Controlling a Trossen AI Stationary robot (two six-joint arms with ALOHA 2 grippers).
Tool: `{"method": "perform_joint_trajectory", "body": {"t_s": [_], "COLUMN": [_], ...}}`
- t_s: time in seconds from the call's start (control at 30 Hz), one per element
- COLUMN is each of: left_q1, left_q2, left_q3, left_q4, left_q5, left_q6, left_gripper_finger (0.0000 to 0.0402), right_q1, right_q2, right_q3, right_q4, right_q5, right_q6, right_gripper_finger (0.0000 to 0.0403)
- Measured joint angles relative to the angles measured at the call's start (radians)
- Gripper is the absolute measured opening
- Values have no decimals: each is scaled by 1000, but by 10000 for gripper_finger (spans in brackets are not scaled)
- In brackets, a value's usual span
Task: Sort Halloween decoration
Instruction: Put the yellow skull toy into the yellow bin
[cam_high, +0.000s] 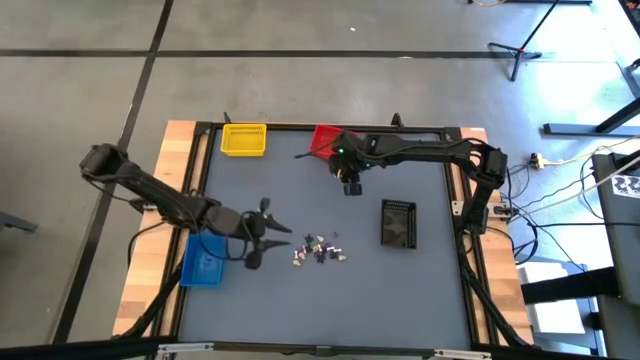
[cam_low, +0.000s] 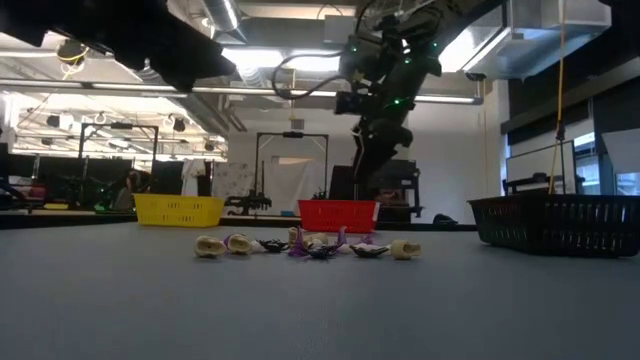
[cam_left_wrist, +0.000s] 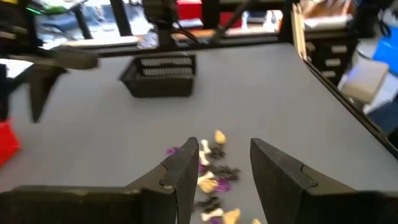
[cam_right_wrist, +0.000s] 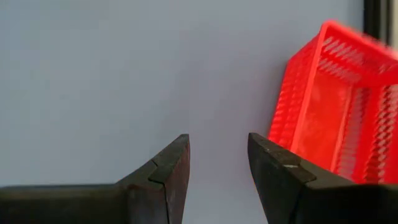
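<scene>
Grey concrete floor surrounds the worktop (cam_high: 400, 290) in my high view, its dark mat framed by a black rail and wooden borders. From above I see all four bins at once: the yellow bin (cam_high: 243, 139) and red bin (cam_high: 324, 140) along the far edge, the black bin (cam_high: 398, 223) toward the right, and the blue bin (cam_high: 203, 259) at the left edge under my left arm. The trinkets (cam_high: 319, 250) lie in a loose cluster near the middle, toward the near side. My left pincer (cam_high: 262, 235) sits just left of them, fingers spread. My right pincer (cam_high: 351, 184) hangs just beside the red bin, well apart from the pile. Open mat lies between the pile and every bin.

At table height I get what the top view hides: the right pincer (cam_low: 372, 135) is raised well clear of the mat, and the trinkets (cam_low: 305, 245) form a flat row, pale, purple and dark. The blue bin is out of this shot.

My left wrist view shows both fingers (cam_left_wrist: 186, 168) apart and empty, the trinkets (cam_left_wrist: 211, 174) just ahead, the black bin (cam_left_wrist: 160, 76) beyond.

My right wrist view shows its fingers (cam_right_wrist: 171, 168) parted with nothing between them, bare mat below and the red bin (cam_right_wrist: 336, 106) close alongside.
</scene>
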Motion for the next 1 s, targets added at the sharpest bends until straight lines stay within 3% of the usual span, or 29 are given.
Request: {"method": "perform_joint_trajectory", "body": {"t_s": [0.2, 0.47, 1.0], "left_q1": [-40, -70, -87], "left_q2": [117, 227, 461], "left_q3": [25, 26, 26], "left_q4": [0, 11, 206], "left_q5": [0, 0, -13], "left_q6": [-71, -230, -225], "left_gripper_finger": [137, 137, 137], "right_q1": [17, 127, 324], "right_q2": [-18, -74, -85], "right_q3": [0, 1, -77], "right_q4": [-91, -146, -75], "right_q5": [-2, -19, -18], "right_q6": [52, 77, 193], "right_gripper_finger": [161, 161, 161]}}
